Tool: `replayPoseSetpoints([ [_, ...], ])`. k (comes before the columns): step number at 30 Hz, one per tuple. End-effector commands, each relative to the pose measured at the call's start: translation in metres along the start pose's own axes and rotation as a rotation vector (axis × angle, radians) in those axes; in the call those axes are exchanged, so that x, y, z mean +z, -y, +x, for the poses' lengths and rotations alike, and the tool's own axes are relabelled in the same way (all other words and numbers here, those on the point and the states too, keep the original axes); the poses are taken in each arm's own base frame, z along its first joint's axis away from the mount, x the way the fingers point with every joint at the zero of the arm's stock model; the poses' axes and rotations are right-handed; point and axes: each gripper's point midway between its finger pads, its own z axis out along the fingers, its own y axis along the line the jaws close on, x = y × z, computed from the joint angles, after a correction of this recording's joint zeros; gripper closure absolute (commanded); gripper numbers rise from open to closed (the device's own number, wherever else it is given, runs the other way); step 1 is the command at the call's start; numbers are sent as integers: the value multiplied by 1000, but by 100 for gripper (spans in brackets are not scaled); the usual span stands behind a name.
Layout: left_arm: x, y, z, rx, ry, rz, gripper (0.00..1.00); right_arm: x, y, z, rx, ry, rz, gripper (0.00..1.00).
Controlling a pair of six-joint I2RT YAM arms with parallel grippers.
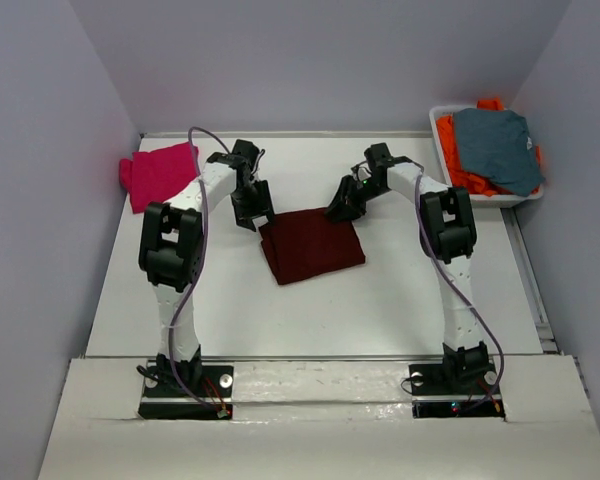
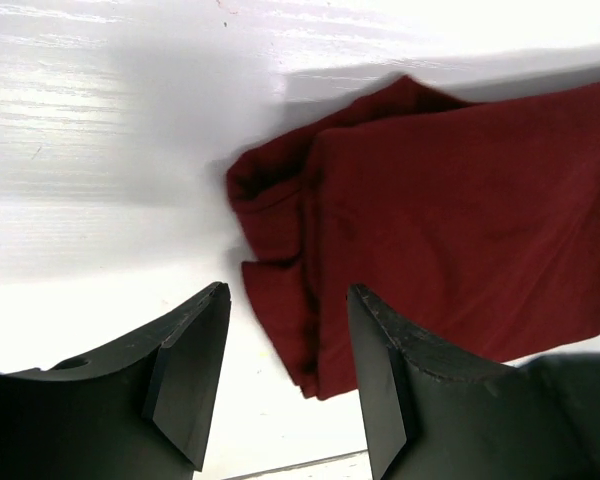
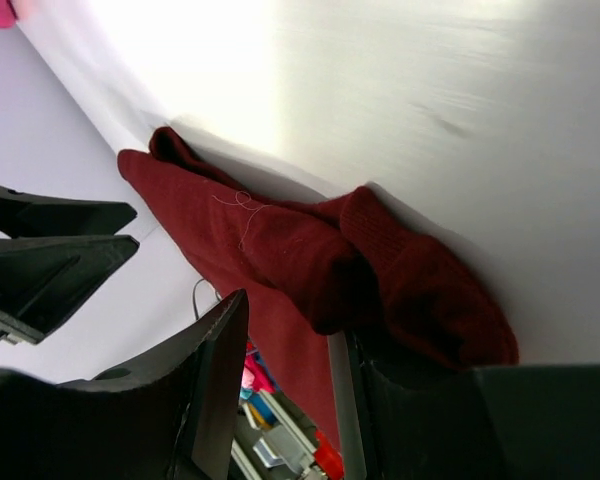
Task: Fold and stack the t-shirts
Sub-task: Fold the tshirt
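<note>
No legible txt, labels, brands or nos. on anything in view.

Left arm (image 1: 180, 310) and right arm (image 1: 458, 300): white links, black joints, purple cable (image 1: 202, 200) behind matte-black wedge fingers (image 2: 185, 385).

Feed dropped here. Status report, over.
Open: left gripper, right gripper, over far corners. Folded maroon t-shirt centre. Far left, pink t-shirt, unstacked. Nothing blocking.

Left claw (image 2: 287, 300) low, jaws parted; right claw (image 3: 295, 320) low, jaws parted.
</note>
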Motion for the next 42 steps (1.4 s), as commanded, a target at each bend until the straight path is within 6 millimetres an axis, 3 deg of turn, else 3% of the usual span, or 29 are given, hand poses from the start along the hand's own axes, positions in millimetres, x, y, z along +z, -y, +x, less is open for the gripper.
replayPoseSetpoints([
  [1, -16, 12, -5, 36, 15, 45, 39, -12, 21, -4, -26, 65, 86, 56],
  [8, -9, 22, -5, 56, -26, 97, 38, -21, 29, 8, 8, 70, 144, 56],
  [12, -1, 29, 20, 31, -98, 188, 38, -25, 38, 18, 22, 69, 175, 56],
  [13, 4, 29, 34, 17, -143, 214, 38, -25, 41, 19, 21, 75, 188, 56],
  [20, -2, 40, 52, -4, -168, 327, 34, -37, 60, 27, 89, 110, 210, 56],
  [27, -12, 37, 59, 8, -170, 329, 30, -44, 62, 23, 97, 126, 205, 56],
  [36, -11, 31, 90, -78, -224, 417, 27, -47, 72, 18, 125, 146, 209, 56],
  [42, -11, 28, 99, -78, -236, 423, 27, -51, 74, 3, 132, 160, 206, 55],
])
